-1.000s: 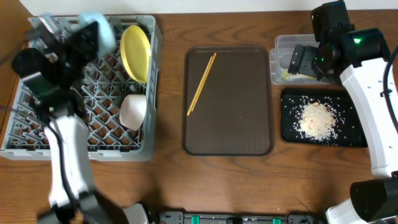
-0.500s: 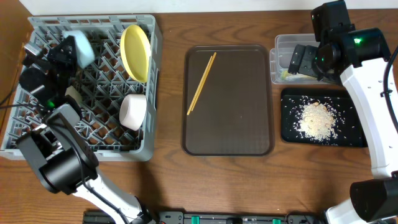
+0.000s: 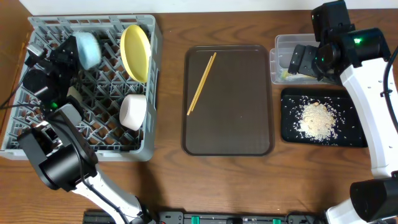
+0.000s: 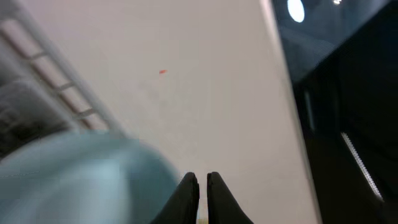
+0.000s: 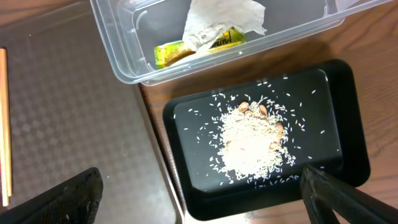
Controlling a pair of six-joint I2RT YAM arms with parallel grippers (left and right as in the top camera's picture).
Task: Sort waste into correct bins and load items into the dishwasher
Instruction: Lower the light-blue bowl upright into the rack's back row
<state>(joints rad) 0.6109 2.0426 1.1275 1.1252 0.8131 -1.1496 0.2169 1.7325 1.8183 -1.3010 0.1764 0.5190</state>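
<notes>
Grey dish rack [image 3: 37, 134] holds light blue bowl [image 3: 88, 50], tipped on edge at far end; left hand [image 4: 199, 186] tilted upward beside it, fingers [image 4: 188, 194] pinched on bowl; right hand [image 3: 300, 60] hangs above clear tub [image 3: 283, 43], fingers [image 5: 62, 199] wide apart.

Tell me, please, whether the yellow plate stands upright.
Upright: the yellow plate stands on edge among pegs of the dish rack.

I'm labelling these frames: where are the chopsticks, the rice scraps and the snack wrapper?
chopsticks [image 3: 201, 84], overhead view, midway along the pair.
rice scraps [image 5: 249, 146], right wrist view, centre of the heap.
snack wrapper [image 5: 171, 55], right wrist view, its exposed yellow end.
</notes>
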